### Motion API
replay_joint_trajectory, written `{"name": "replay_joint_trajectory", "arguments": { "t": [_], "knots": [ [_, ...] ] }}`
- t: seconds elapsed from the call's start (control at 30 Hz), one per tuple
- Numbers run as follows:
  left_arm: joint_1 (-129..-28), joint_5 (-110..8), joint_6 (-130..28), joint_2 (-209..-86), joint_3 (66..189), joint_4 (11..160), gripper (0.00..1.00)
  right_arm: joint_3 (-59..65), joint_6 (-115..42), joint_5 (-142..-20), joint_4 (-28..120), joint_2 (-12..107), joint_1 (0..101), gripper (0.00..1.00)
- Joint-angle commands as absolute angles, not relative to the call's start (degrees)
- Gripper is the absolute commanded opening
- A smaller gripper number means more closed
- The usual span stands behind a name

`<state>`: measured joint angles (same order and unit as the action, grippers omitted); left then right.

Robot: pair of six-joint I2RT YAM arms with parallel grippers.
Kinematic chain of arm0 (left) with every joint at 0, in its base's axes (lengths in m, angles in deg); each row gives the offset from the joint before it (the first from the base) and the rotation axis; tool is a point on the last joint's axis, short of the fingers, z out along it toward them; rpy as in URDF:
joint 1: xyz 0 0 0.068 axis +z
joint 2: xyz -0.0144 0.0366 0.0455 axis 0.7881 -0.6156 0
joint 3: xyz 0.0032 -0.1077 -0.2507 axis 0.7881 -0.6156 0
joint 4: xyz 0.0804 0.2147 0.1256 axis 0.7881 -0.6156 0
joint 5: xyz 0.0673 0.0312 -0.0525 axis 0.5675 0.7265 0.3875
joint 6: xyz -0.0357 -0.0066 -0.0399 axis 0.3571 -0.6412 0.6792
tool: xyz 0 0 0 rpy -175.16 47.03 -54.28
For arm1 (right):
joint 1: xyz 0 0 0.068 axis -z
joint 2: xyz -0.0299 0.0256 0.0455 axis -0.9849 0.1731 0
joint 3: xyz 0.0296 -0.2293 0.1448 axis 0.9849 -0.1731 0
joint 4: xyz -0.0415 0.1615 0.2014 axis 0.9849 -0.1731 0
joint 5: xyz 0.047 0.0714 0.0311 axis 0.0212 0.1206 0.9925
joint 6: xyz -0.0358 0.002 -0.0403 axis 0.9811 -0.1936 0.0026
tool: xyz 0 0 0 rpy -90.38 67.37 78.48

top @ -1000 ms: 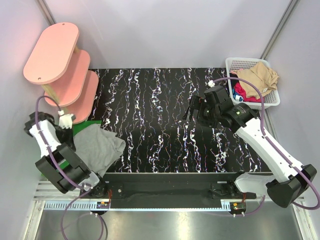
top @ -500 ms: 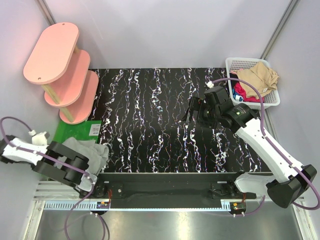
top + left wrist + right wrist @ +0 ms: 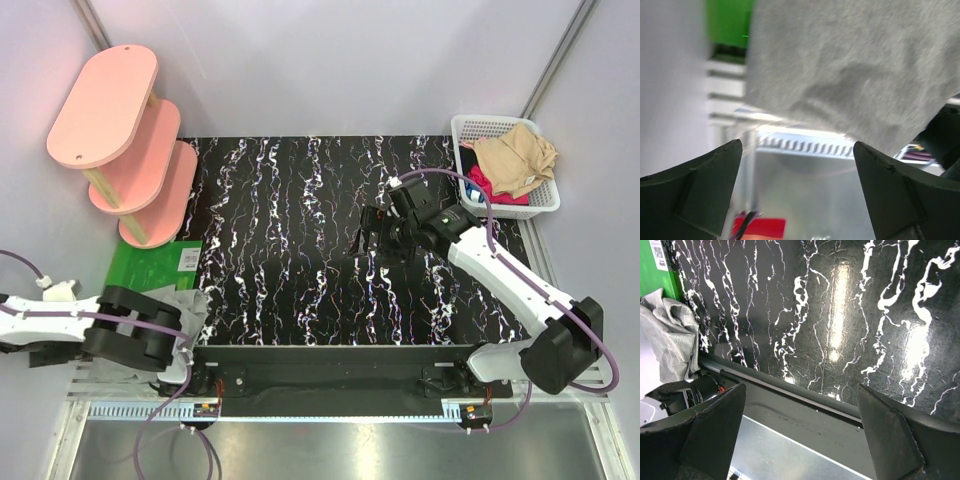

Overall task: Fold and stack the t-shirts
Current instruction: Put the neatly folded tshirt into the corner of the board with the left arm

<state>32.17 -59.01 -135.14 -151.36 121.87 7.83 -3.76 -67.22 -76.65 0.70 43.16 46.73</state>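
The grey t-shirt lies crumpled at the table's near left corner, mostly hidden under my left arm in the top view. In the left wrist view its cloth fills the upper part of the frame, lying below and apart from my left gripper, which is open with nothing between its fingers. My right gripper hovers open over the middle of the black marbled table; its own view shows the grey t-shirt far off to the left. A tan t-shirt and a red one lie in the basket.
The white lattice basket stands at the table's far right corner. A green mat lies at the left edge beside the grey shirt. A pink three-tier shelf stands at the far left. A metal rail runs along the near edge.
My left arm swung down and left off the table's corner, dragging the grey t-shirt along, then its gripper opened and let go. My right gripper shifted slightly left.
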Motion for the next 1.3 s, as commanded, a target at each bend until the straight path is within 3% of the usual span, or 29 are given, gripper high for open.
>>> {"name": "replay_joint_trajectory", "arguments": {
  "t": [0.0,0.1,0.3,0.43,0.63,1.03,1.27],
  "knots": [
    [33.9,-63.0,-144.3,-145.2,131.0,2.5,0.99,-3.5,-66.5,-73.8,4.3,43.4,47.0,1.00],
    [32.4,-67.2,-149.1,-141.6,131.5,-5.4,0.99,-3.8,-67.0,-73.2,5.4,44.0,47.1,1.00],
    [12.3,-65.5,-146.1,-130.4,116.9,0.0,0.99,-4.0,-68.2,-72.7,6.4,43.0,47.1,1.00],
    [-2.2,-64.2,-134.9,-138.3,116.8,5.3,0.99,-3.7,-69.0,-72.7,6.5,42.6,47.0,1.00],
    [-6.8,-62.3,-130.7,-150.8,119.7,6.6,0.93,-4.0,-70.3,-74.2,6.3,40.7,47.1,1.00],
    [-11.1,-51.3,-131.4,-159.8,109.6,11.0,0.94,-0.5,-71.2,-75.7,5.3,43.1,47.1,1.00],
    [-11.1,-49.3,-128.5,-166.5,110.0,15.0,0.93,0.0,-71.5,-76.0,5.3,43.9,47.0,1.00]
  ]
}}
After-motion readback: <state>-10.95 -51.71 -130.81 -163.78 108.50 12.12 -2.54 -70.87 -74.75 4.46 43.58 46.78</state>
